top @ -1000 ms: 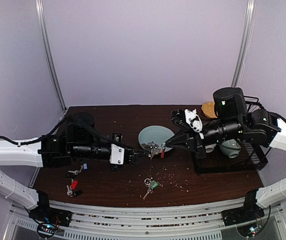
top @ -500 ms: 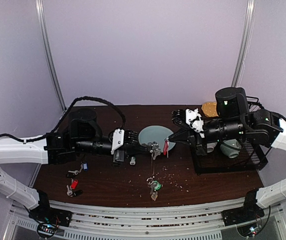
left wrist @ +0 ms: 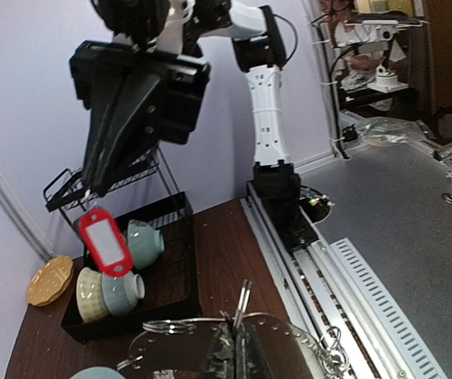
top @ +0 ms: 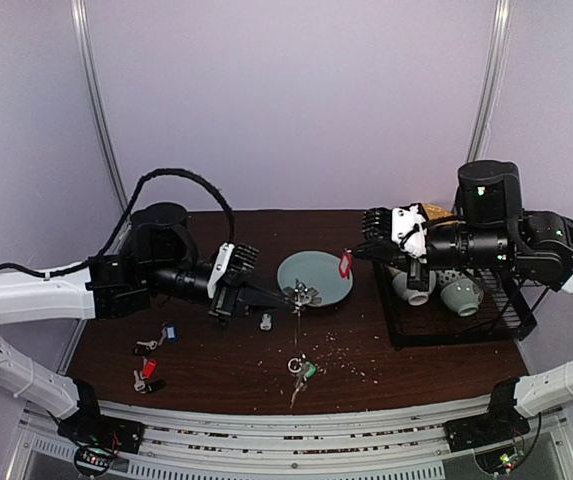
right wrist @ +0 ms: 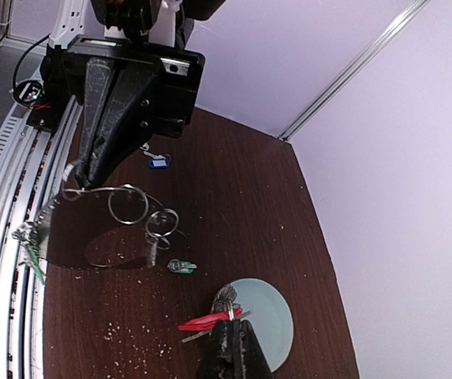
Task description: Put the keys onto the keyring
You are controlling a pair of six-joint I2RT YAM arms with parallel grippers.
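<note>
Two clamped grips: left gripper [top: 286, 297] pinches the large thin grey metal keyring [left wrist: 273, 320], green-tagged key [top: 308, 369] apparently threaded. Right gripper [top: 356, 256] holds the red-tagged silver key [top: 345, 264] nearby, unthreaded. The blue-tagged key [top: 169, 332] waits on the brown table [top: 216, 375].

The thin grey metal oval keyring [left wrist: 293, 323] and pale green round plate [left wrist: 93, 373] run off the left wrist view's bottom edge; green-tagged silver keys [top: 302, 370] are too small to count from above.
</note>
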